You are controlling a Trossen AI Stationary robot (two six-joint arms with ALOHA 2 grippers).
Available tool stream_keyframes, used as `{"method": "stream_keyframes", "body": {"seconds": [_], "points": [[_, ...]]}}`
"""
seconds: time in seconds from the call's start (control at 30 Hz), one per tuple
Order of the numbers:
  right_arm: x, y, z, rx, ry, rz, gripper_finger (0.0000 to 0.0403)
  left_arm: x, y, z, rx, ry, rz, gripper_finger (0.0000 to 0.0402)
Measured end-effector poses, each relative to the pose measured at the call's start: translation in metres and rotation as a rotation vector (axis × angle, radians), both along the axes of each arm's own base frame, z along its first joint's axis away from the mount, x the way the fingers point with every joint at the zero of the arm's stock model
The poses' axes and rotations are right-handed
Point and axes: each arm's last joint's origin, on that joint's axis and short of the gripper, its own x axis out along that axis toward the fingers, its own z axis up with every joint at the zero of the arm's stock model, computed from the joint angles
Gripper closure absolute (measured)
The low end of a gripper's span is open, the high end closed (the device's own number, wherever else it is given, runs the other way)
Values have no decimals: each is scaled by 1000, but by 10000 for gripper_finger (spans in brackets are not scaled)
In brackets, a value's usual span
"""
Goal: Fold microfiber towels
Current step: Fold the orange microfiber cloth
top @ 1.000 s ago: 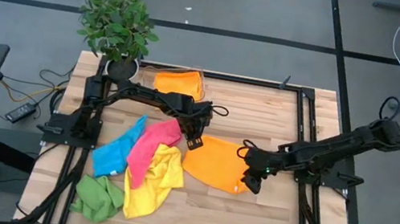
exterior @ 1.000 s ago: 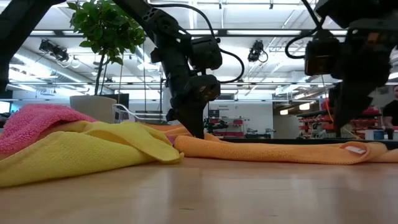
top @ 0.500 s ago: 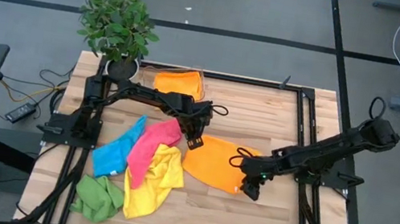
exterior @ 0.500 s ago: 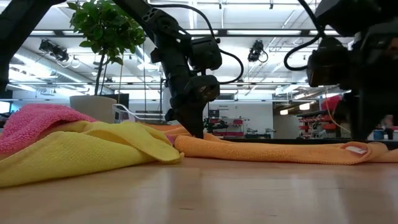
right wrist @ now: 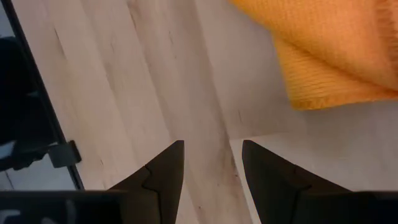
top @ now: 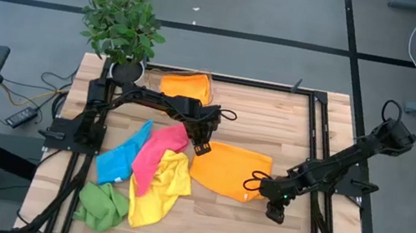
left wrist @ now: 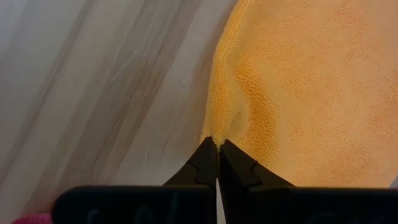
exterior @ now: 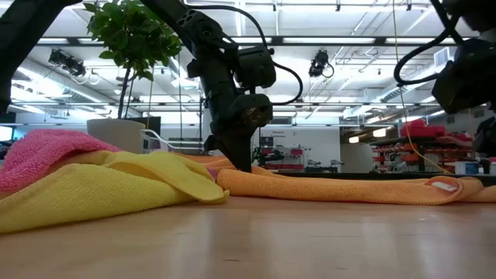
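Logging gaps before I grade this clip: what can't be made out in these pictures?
- High view: the left gripper covers the corner of the spread orange towel that it pinches.
- High view: whether the second orange towel is folded is too small to tell.
- Low view: the right gripper is cut off by the frame edge.

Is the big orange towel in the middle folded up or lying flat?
Mostly flat. The orange towel lies spread on the table, one corner doubled over near the open right hand. The shut left hand pinches another corner.

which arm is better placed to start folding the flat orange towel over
Left. The left gripper is shut on the orange towel at its edge; the right gripper hangs open over bare table, beside the towel.
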Motion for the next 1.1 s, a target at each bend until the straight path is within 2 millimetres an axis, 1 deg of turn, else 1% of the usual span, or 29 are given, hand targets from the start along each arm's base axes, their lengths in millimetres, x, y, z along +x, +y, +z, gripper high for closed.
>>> {"method": "stream_keyframes", "body": {"seconds": [0.1, 0.2, 0.27, 0.3, 0.37, 0.5, 0.63, 0.73, 0.87, 1.0, 1.1], "points": [[2, -1, 6, -46, -81, -43, 233, 0, 0, 0, 2, -3, -4, 390], [10, -9, 15, -163, -230, -214, 233, 1, 0, 0, 6, -8, -10, 383], [19, -16, 18, -194, -305, -305, 233, 1, 0, 0, 7, -14, -10, 387], [24, -20, 18, -196, -325, -324, 233, 2, 0, 1, 8, -19, -10, 391], [33, -25, 14, -194, -350, -334, 233, 2, 0, 1, 9, -25, -10, 394], [44, -34, 2, -204, -314, -327, 233, 2, 0, 1, 9, -27, -9, 384], [44, -33, -10, -182, -237, -262, 233, 1, 0, 1, 10, -17, -16, 390], [41, -28, -16, -157, -175, -210, 233, 1, 0, 0, 10, -13, -16, 394], [34, -20, -15, -112, -130, -151, 233, 0, 0, 0, 8, -3, -20, 383], [22, -16, -9, -107, -85, -135, 233, 0, 0, 0, 6, 2, -25, 393], [10, -13, -4, -119, -37, -119, 233, -1, 0, 0, 9, 4, -23, 391]]}}
